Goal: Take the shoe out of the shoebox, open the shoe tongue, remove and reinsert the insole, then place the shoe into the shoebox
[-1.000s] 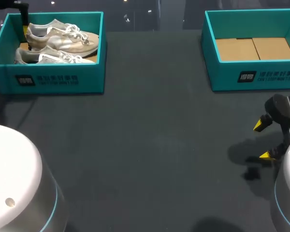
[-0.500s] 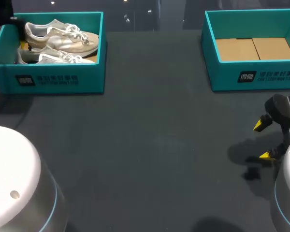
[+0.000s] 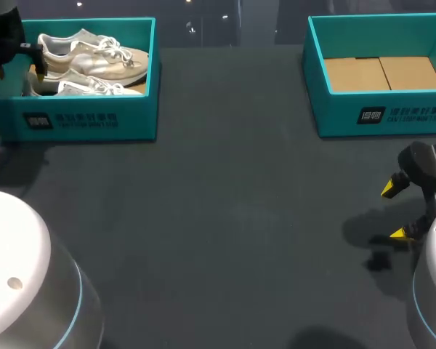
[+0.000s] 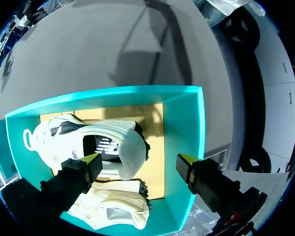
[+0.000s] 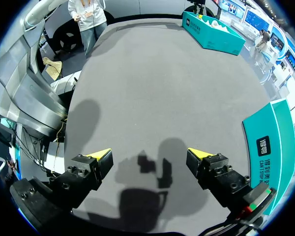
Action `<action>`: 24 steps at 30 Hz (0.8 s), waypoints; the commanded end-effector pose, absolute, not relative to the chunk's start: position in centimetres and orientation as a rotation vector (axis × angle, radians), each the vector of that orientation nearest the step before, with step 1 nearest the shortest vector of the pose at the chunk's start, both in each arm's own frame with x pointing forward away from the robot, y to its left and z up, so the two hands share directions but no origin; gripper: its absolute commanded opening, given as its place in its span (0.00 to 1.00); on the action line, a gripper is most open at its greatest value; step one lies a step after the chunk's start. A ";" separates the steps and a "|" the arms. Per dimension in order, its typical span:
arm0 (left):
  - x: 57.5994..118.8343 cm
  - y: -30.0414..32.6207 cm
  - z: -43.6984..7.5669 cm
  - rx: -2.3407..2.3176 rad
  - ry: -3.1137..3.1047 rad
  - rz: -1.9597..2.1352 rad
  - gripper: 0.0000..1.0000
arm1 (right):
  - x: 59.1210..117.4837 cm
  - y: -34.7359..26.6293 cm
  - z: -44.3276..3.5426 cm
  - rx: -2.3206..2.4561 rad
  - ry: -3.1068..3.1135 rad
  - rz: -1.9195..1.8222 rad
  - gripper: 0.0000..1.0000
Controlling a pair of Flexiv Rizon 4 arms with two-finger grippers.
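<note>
One shoe lies just under the spread left claw.

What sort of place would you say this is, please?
Probably a robot test or demo bench, not a shop: a dark table carries a shoebox of pale shoes and an empty shoebox, with the left gripper and right gripper above.

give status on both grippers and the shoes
Left gripper open above the shoebox; right gripper open over the table. Both shoes in the box, none gripped. They lie side by side, close together.
</note>
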State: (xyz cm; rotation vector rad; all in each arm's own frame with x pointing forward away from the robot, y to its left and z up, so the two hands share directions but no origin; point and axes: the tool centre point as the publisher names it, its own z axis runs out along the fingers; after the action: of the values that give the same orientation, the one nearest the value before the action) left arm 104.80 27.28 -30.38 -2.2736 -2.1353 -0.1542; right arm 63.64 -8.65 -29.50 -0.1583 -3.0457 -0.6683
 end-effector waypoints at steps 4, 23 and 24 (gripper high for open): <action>104.8 27.3 -31.9 -2.324 -2.139 -0.215 1.00 | 63.5 -8.6 -29.5 -0.161 -3.049 -0.662 1.00; 105.4 27.6 -35.4 -2.251 -2.082 -0.197 0.73 | 63.5 -8.6 -29.5 -0.161 -3.049 -0.662 1.00; 105.4 27.7 -35.5 -2.249 -2.079 -0.196 0.73 | 63.5 -8.6 -29.5 -0.161 -3.049 -0.662 1.00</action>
State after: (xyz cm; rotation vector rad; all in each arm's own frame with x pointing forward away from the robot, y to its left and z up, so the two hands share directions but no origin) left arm 104.97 27.55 -35.28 -2.2501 -2.0833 -0.2064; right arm 63.64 -8.64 -29.50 -0.1582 -3.0457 -0.6683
